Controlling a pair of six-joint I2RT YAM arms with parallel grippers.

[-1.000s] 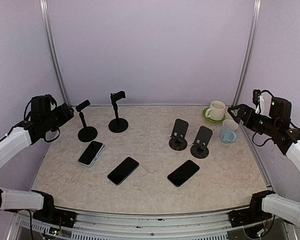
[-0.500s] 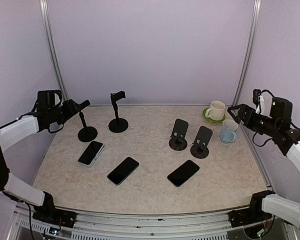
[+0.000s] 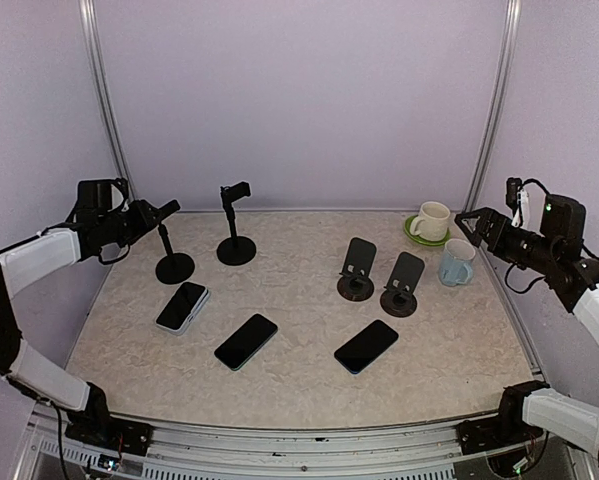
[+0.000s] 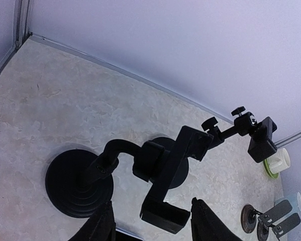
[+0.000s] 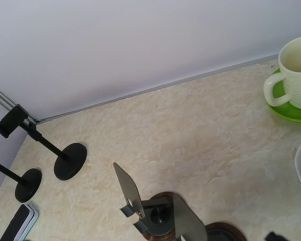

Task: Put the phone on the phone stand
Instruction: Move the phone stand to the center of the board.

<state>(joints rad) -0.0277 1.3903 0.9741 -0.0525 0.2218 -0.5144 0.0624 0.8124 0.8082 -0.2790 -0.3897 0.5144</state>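
Note:
Three phones lie flat on the table: a white-edged phone [image 3: 182, 306], a black phone [image 3: 246, 341] and another black phone [image 3: 366, 346]. The left pole phone stand [image 3: 174, 267] has its black clamp head [image 4: 173, 165] hanging between the fingers [image 4: 97, 226] of my left gripper [image 3: 147, 213] [image 4: 151, 203]. The jaws are open, with a gap on each side of the clamp. A second pole stand [image 3: 236, 250] stands beside it. Two flat plate stands [image 3: 357, 268] [image 3: 403, 283] sit mid-right. My right gripper [image 3: 476, 222] hovers open and empty at the far right; its fingers are outside its wrist view.
A cream mug [image 3: 432, 220] on a green saucer [image 5: 291, 113] and a blue mug [image 3: 456, 262] stand at the back right, just below my right gripper. Walls close the table at the back and both sides.
My left arm has swung in from the left edge to the left pole stand's clamp, and its jaws have narrowed around it. The right arm has not moved.

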